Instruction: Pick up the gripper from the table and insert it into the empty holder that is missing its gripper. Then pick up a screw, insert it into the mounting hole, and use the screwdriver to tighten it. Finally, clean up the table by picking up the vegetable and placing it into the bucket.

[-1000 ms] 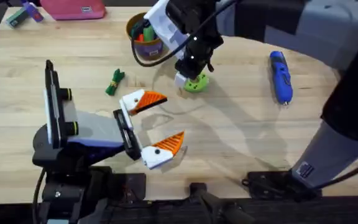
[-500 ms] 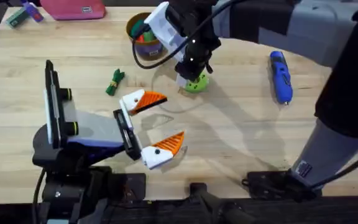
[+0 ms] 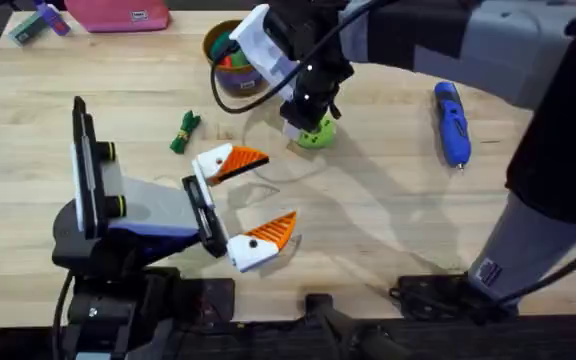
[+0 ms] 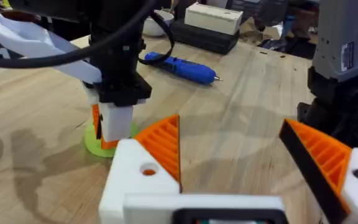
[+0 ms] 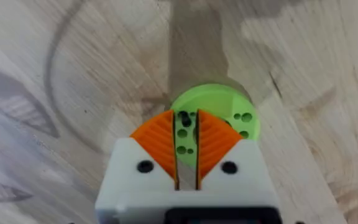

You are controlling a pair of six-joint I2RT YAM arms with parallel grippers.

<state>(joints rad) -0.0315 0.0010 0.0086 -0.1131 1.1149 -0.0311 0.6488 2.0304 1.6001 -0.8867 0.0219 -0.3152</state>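
Overhead, the right gripper (image 3: 310, 128) stands over the bright green disc (image 3: 317, 133) at mid-table, and its wrist camera shows the orange pads (image 5: 160, 146) drawn nearly together above that disc (image 5: 222, 112); whether it pinches anything, I cannot tell. Meanwhile the left gripper (image 3: 240, 203) lies spread wide near the front edge, one finger (image 3: 230, 162) pointing toward the disc and the other (image 3: 264, 240) nearer the base. Elsewhere, the vegetable (image 3: 184, 130) rests left of the disc, the bucket (image 3: 230, 62) stands at the back with coloured items inside, and the screwdriver (image 3: 451, 122) lies well apart on the right.
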